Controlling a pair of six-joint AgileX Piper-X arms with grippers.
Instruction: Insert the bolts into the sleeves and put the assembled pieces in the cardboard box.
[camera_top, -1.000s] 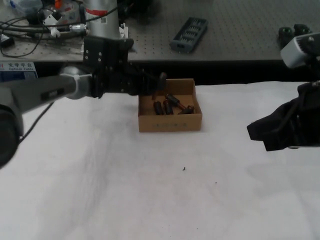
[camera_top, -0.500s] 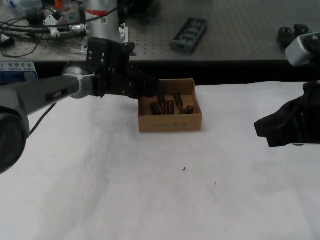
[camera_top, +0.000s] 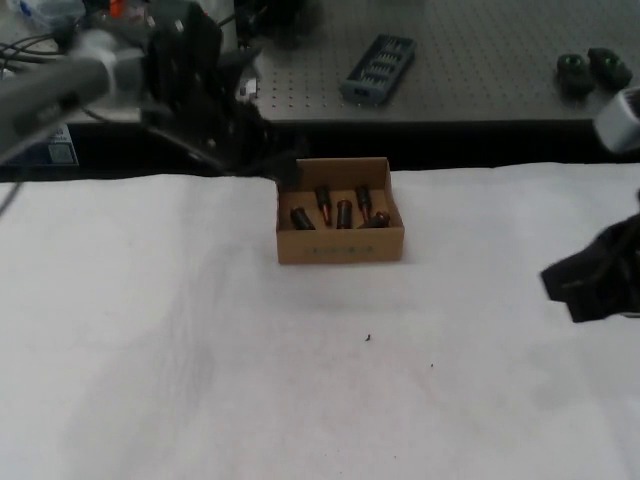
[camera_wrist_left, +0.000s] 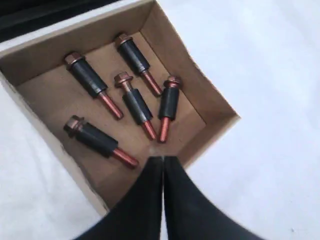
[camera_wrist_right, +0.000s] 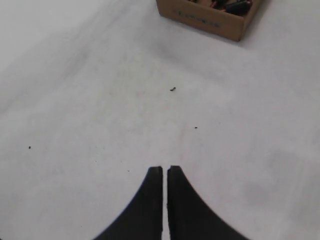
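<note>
Five sleeved bolts (camera_wrist_left: 137, 105) lie in the cardboard box (camera_wrist_left: 192, 75) at the far middle of the worktop (camera_top: 300, 390). The left end effector (camera_wrist_left: 163, 161) and right end effector (camera_wrist_right: 164, 171) are both closed, holding nothing.

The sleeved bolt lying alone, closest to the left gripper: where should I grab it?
Probably across the black sleeve of that bolt, straight down from above: it lies flat in the cardboard box with bare floor either side, and the walls block a sideways approach.
</note>
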